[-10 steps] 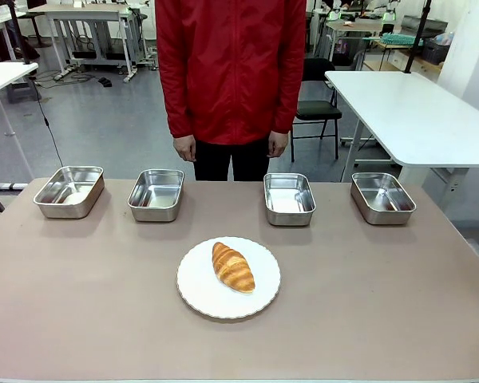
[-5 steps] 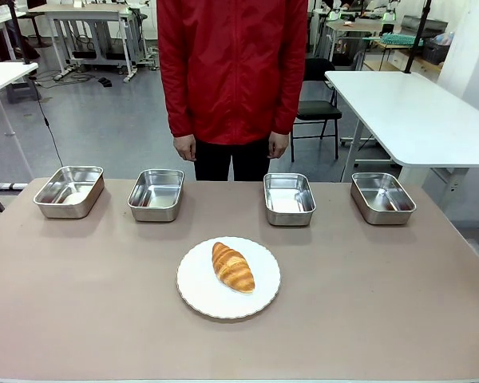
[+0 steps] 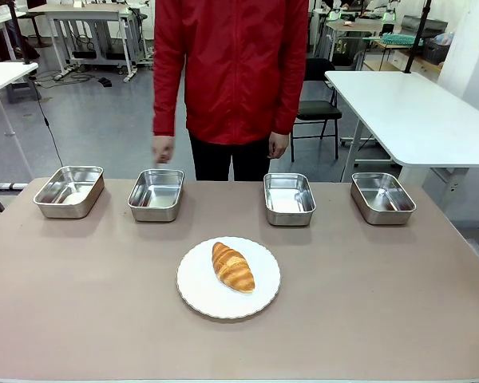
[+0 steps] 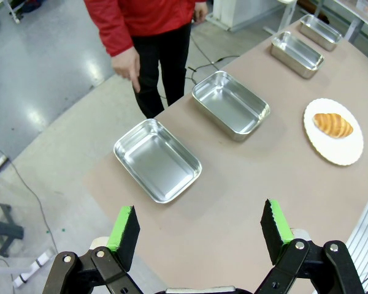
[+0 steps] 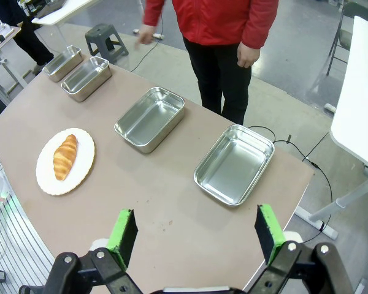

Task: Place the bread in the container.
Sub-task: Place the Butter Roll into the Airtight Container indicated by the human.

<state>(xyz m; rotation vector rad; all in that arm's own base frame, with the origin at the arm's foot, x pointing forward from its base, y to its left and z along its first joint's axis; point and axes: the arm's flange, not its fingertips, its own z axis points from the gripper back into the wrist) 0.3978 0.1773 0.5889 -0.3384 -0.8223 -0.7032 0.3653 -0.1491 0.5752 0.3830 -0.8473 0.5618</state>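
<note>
The bread (image 3: 233,266), a golden-brown croissant, lies on a round white plate (image 3: 199,289) near the table's middle. Four alike steel containers stand in a row behind it: (image 3: 69,191), (image 3: 156,194), (image 3: 289,199), (image 3: 382,197). Which one is meant I cannot tell. A person in a red jacket holds one hand (image 3: 163,149) just behind the second container from the left. My left gripper (image 4: 200,226) hangs open high over the table's left end, short of the containers, with the bread (image 4: 333,124) far off. My right gripper (image 5: 195,226) is open above the right end, near a container (image 5: 234,163); the bread (image 5: 65,157) lies far from it.
The brown table (image 3: 367,303) has broad free room around the plate and along its near edge. The person stands close to the far edge, the other hand (image 3: 278,145) hanging down. White tables and a chair stand beyond on the floor.
The person's hand at picture left has lifted and swung outward, to behind the second container from the left. Bread, plate and containers have not moved.
</note>
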